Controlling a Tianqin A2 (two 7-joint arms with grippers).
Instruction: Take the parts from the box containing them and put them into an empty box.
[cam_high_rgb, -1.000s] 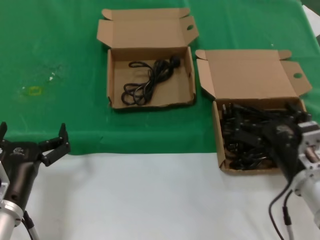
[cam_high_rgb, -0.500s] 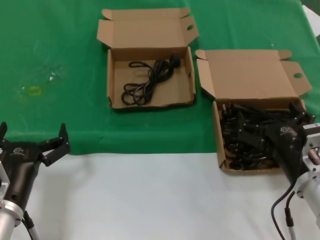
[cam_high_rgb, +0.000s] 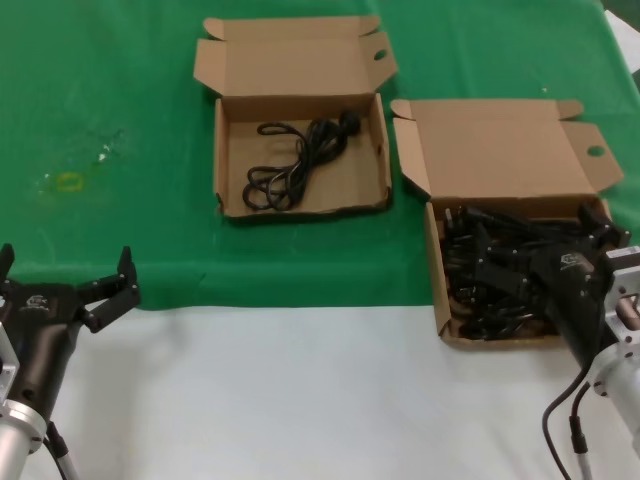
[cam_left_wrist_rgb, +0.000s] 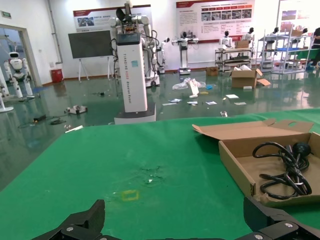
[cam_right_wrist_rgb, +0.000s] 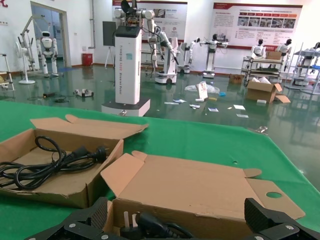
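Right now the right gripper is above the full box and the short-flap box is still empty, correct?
Not quite. The short-flap box is not empty: the head view shows one cord bundle lying in it. The right gripper is indeed above the full box, over the cords.

Surface (cam_high_rgb: 120, 110): green cloth over the far part, plain white along the near edge; one small yellow mark (cam_high_rgb: 68, 181) and pale flecks on the green.
Box with the tall lid flap (cam_high_rgb: 500, 150): plain brown cardboard.
Box with the short lid flap (cam_high_rgb: 290, 65): the same plain brown.
Cords (cam_high_rgb: 500, 275), heaped: black.
Single cord bundle (cam_high_rgb: 300, 160): black.
Left gripper (cam_high_rgb: 65, 285): black.
Right gripper (cam_high_rgb: 545, 262): black, on a silver-grey wrist.
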